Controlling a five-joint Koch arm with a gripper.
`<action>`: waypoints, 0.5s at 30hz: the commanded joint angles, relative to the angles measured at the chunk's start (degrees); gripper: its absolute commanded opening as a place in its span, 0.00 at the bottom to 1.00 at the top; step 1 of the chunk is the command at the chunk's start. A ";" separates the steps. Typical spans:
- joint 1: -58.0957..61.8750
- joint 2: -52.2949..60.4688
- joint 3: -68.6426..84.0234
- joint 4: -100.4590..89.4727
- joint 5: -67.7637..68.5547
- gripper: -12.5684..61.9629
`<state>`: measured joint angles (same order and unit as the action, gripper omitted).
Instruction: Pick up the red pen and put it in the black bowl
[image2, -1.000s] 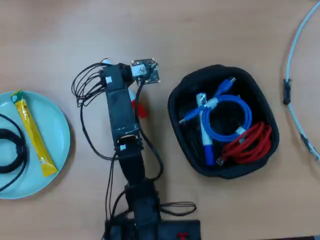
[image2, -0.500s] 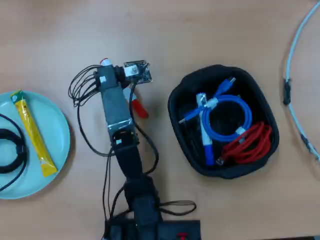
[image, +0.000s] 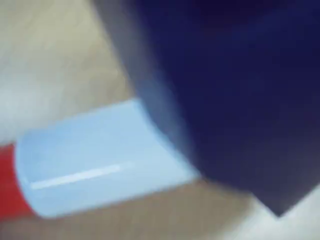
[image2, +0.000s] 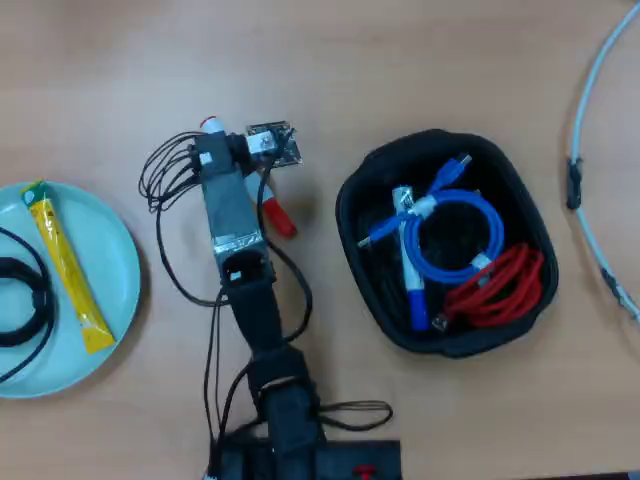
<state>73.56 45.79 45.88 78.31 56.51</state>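
The red pen (image2: 278, 219) lies slantwise on the wooden table; its red cap shows right of the arm and its small red tip up left of the wrist, while the arm covers its middle. My gripper (image2: 243, 168) hangs right over the pen, its fingertips hidden under the wrist. In the blurred wrist view the pen's white barrel (image: 95, 162) runs across the lower left, red at the left edge, and a dark jaw fills the upper right; only that one jaw shows. The black bowl (image2: 440, 345) stands to the right, apart from the pen.
Inside the bowl lie a blue cable (image2: 455, 235), a red cable (image2: 500, 285) and a white marker with blue ends (image2: 412, 275). A teal plate (image2: 115, 250) with a yellow sachet (image2: 65, 265) sits far left. A white cable (image2: 590, 150) curves along the right edge.
The arm has swung a little to the left over the pen, mostly before half a second ago. The pen and the bowl have stayed where they were.
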 joint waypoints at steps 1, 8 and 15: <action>0.35 0.00 -4.04 -2.46 0.79 0.64; 0.44 -2.20 -4.04 -2.64 0.70 0.64; 0.35 -2.37 -3.96 -2.64 0.70 0.64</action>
<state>73.74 43.33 43.95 78.13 56.51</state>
